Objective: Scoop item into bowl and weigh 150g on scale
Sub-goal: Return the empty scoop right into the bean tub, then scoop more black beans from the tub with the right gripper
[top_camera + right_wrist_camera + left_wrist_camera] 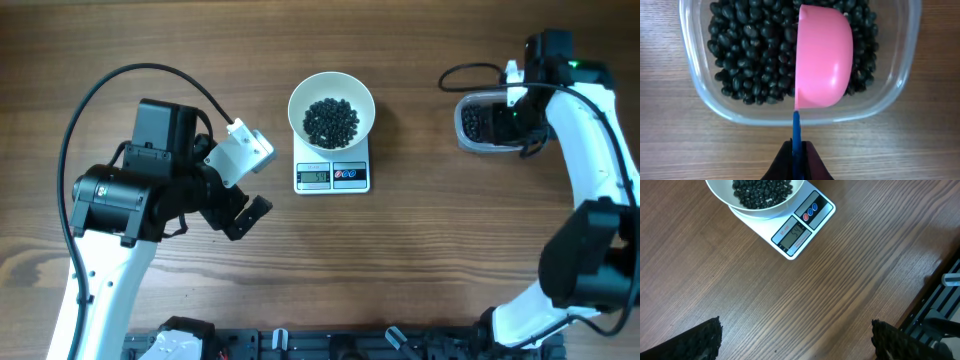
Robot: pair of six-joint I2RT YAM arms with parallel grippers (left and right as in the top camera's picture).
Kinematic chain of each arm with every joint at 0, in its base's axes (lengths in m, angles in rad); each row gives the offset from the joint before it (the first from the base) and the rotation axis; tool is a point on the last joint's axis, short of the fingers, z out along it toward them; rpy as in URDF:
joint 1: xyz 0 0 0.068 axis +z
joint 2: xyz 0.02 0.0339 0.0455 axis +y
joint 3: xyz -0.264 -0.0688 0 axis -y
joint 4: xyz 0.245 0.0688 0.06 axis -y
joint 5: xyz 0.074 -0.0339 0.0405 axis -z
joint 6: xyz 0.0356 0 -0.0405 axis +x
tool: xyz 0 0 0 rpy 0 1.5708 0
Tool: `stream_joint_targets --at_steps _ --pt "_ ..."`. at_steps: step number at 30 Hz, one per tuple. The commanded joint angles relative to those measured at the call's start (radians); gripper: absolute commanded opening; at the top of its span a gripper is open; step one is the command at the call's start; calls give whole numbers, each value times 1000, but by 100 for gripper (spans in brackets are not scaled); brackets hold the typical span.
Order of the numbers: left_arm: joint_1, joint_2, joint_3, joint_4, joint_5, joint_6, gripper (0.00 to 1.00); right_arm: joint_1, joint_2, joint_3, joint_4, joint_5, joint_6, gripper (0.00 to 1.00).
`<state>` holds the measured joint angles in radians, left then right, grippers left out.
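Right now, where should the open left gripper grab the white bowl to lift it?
Probably the bowl by its thin rim nearest the left gripper, from above, one finger inside: the beans lie low mid-bowl, leaving the wall bare.

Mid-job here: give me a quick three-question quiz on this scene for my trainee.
1. True or false: the bowl sits on the scale.
2. The right tool holds: A) the pink scoop, B) the bowl, C) nothing.
3. Fill in: the left tool is ____, away from the scale.
Key: 1 true; 2 A; 3 open.
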<state>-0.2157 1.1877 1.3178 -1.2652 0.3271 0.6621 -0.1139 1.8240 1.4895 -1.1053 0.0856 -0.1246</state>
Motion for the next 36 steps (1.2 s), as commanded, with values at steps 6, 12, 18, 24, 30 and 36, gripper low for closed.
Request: stream_joint_targets --at_steps 6,12,18,24,30,36 --pt "6 0 12 0 1 19 100 -1 79 -8 -3 -199 -113 4" --pt "6 0 12 0 1 18 100 -3 79 -8 -19 -347 -164 5" --pt "6 0 12 0 1 19 100 -42 80 -8 -33 -430 -162 4" --pt "6 0 12 0 1 18 100 -137 92 -8 -40 -594 -155 4" --pt "6 0 12 0 1 19 100 -207 123 -10 -40 -620 -108 4" --pt "6 0 12 0 1 18 100 -264 183 -10 -35 -739 -103 4"
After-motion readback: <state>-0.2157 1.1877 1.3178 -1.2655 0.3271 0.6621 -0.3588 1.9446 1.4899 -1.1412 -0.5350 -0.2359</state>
